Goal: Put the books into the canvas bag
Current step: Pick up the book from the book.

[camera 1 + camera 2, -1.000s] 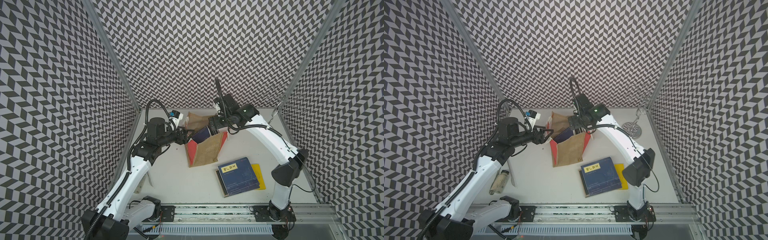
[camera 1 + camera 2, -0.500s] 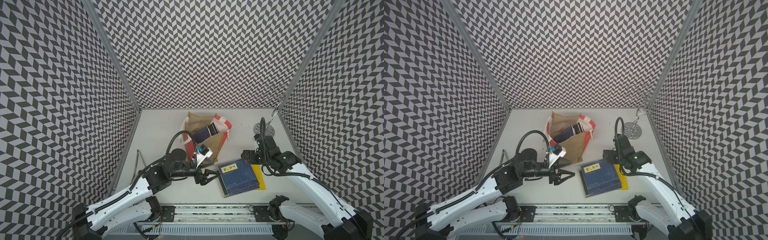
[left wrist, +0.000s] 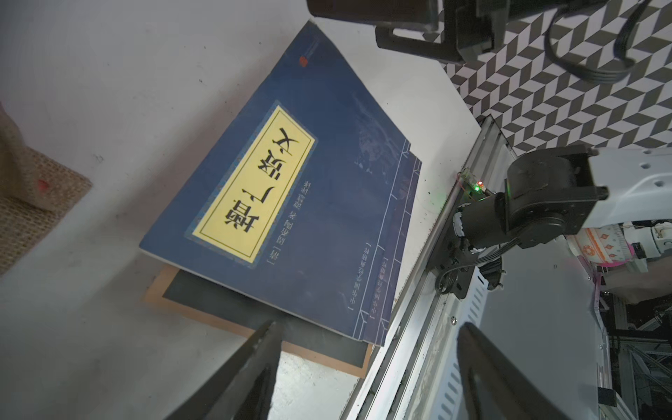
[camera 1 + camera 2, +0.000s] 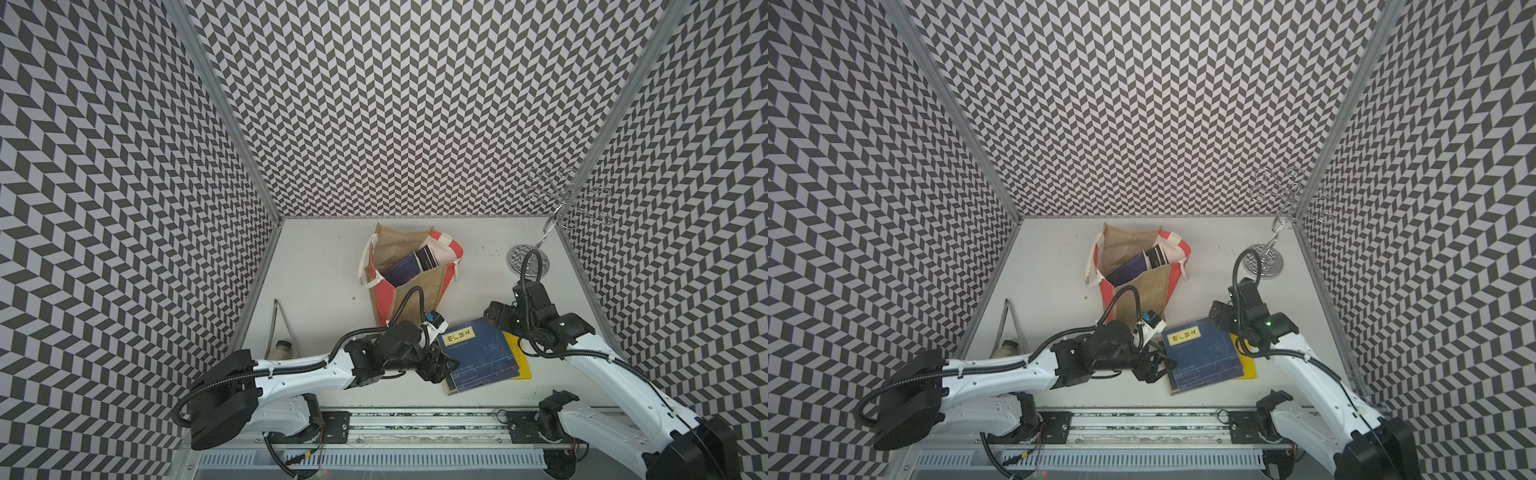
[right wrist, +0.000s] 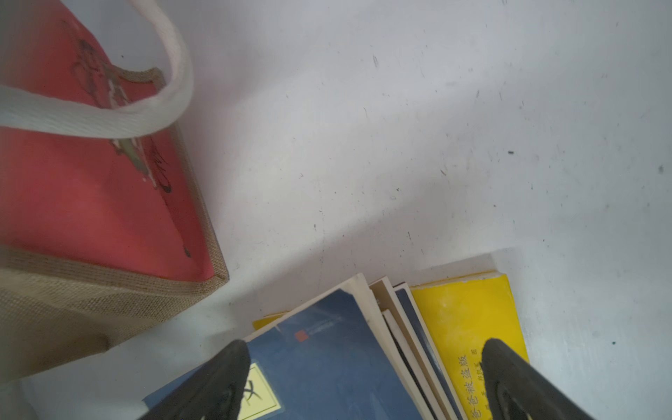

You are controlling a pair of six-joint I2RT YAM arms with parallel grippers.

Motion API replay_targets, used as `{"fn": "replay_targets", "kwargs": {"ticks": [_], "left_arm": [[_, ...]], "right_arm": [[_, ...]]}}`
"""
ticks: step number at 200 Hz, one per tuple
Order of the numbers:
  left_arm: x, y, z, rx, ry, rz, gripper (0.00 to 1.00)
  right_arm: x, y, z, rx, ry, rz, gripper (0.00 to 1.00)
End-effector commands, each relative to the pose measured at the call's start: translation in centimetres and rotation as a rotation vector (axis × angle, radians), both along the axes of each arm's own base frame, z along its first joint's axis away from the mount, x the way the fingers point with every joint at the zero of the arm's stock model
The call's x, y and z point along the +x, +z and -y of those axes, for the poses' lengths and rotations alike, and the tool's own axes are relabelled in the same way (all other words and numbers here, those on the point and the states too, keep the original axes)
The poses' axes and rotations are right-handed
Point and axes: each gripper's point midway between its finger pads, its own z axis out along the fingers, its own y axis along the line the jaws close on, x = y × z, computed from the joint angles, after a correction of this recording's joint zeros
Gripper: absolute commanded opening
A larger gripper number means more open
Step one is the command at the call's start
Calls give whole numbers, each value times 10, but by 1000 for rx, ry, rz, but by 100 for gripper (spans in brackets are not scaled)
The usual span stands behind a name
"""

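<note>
Navy books lie stacked — left claw and right claw both spread, empty.

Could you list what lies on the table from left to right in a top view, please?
Bottle → canvas bag → stack of books → wire stand.

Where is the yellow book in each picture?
Top views: the yellow book peeks out from under the blue stack, on the side nearer the right arm.
Left wrist: not in it.
Right wrist: beside the fanned blue covers.
Shared landmark: the top navy book.
</note>
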Motion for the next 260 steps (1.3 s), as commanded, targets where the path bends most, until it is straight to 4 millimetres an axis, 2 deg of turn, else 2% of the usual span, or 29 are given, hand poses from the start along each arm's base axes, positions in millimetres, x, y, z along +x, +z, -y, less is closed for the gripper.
{"fn": "replay_targets", "kwargs": {"ticks": [1, 13, 38, 69, 115, 149, 180, 231, 243, 260], "left_arm": [[10, 5, 9, -18, 42, -7, 75], [11, -3, 9, 5, 52, -23, 75], [18, -23, 9, 49, 70, -70, 75], [33, -36, 3, 67, 121, -118, 75], [46, -38, -10, 33, 152, -146, 75], [50, -35, -7, 23, 140, -136, 74], [52, -39, -6, 26, 140, -147, 74], [56, -48, -16, 41, 171, -172, 73], [58, -48, -19, 40, 176, -172, 70], [62, -46, -24, 35, 190, -169, 58]], "right_arm": [[3, 0, -2, 89, -66, 44, 99], [-1, -5, -3, 95, -64, 31, 99], [-9, -10, -16, 143, 7, 2, 99], [-18, -16, -30, 201, 88, -17, 100], [-25, -5, -41, 253, 160, 41, 96], [-29, 1, -52, 269, 216, 60, 94], [-33, 11, -70, 271, 287, 107, 94], [-46, 4, -93, 271, 352, 88, 93], [-49, 4, -97, 270, 372, 92, 93], [-50, -3, -95, 249, 381, 85, 93]]}}
